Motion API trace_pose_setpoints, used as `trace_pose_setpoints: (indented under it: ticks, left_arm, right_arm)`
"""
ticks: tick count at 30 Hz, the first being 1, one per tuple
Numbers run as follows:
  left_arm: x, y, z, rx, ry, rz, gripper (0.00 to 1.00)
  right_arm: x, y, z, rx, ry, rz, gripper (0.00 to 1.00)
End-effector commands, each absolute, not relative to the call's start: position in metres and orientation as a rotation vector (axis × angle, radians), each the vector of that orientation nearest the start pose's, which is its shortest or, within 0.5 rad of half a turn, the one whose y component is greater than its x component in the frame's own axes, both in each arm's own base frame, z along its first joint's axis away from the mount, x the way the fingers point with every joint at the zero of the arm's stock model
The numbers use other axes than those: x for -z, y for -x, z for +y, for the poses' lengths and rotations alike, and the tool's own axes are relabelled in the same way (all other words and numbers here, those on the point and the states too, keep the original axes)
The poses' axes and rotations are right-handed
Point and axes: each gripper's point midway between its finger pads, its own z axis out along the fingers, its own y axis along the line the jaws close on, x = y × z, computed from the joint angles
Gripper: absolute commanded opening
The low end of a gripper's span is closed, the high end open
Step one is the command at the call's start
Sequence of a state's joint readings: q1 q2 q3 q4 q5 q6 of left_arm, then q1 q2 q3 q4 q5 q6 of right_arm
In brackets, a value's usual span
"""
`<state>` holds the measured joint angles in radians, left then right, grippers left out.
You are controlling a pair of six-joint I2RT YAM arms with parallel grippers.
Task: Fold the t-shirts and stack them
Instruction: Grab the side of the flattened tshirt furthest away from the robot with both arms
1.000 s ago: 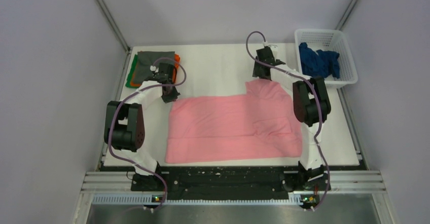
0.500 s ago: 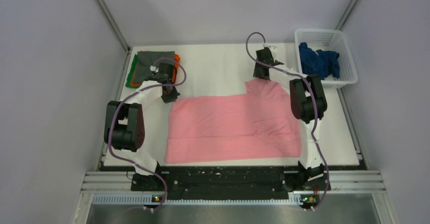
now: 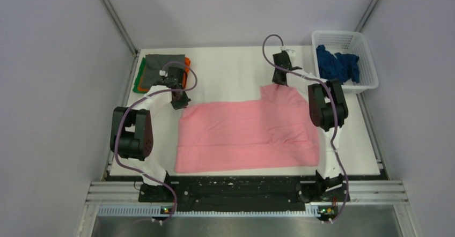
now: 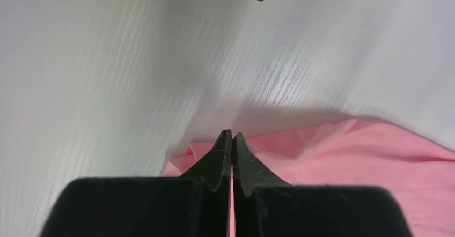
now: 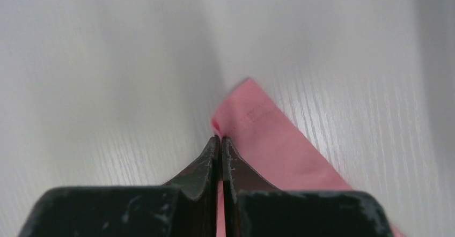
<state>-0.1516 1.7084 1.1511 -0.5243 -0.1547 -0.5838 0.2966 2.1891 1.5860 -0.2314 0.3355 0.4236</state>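
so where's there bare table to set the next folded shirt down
Bare table far middle, between the folded stack and the basket; a thin strip right of the pink shirt. Centre and both far corners are crowded.

My white table point(image 3: 230, 71) carries a pink shirt point(image 3: 241, 135) spread flat across its middle. A folded stack point(image 3: 155, 68) lies at its far left corner, and a basket point(image 3: 360, 88) sits at its far right edge.
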Motion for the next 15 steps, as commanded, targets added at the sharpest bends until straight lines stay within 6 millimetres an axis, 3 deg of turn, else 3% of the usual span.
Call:
trace_pose_setpoints:
  ticks: [1,4,15]
  left_arm:
    - [-0.077,-0.381,-0.060,0.105,0.595,2.518,0.00]
    - [-0.081,-0.373,-0.062,0.118,0.592,2.506,0.00]
    - [-0.091,-0.330,-0.069,0.202,0.594,2.460,0.00]
  right_arm:
    - [-0.064,-0.518,0.121,-0.013,-0.290,2.302,0.00]
    - [-0.089,-0.502,0.120,-0.036,-0.277,2.261,0.00]
    - [-0.110,-0.386,0.122,-0.071,-0.235,2.278,0.00]
